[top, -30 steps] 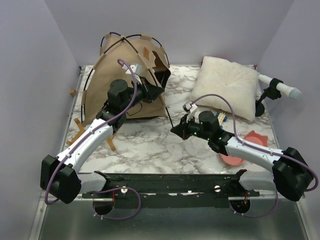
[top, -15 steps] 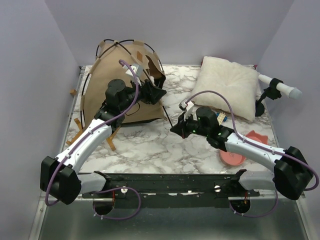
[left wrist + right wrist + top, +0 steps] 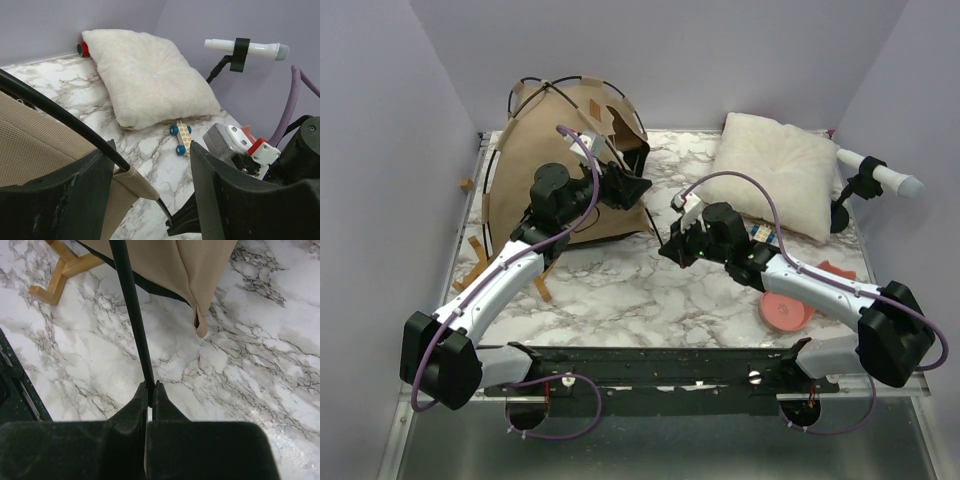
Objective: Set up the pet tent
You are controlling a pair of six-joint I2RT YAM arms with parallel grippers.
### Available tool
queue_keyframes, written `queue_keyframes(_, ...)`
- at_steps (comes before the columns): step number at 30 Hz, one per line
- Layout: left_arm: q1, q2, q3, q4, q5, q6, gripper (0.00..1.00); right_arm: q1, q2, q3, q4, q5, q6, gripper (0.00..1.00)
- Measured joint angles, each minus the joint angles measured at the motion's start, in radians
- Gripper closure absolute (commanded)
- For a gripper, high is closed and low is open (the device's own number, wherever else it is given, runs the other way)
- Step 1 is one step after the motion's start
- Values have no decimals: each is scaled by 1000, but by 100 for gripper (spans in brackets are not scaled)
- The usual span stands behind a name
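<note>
Pet tent (image 3: 535, 160) hugs the left edge of the table (image 3: 620, 290); right gripper (image 3: 150, 387) pinches its pole (image 3: 129, 300); left gripper (image 3: 150, 160) spread.

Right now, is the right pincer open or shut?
Shut. Right wrist view: the right pincer is closed on the pole of the pet tent, tips pinching its lower end.
</note>
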Motion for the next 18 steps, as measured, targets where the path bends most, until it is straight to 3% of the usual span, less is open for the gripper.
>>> queue_keyframes(10, -12, -4, -18, 39, -45, 21, 37, 0, 24, 52, -15, 16, -4, 99)
queue_keyframes(12, -20, -1, -18, 41, -51, 23, 47, 0, 24, 53, -18, 16, -5, 100)
queue_keyframes(18, -29, 6, -18, 34, -75, 22, 96, 0, 24, 54, -30, 18, -10, 99)
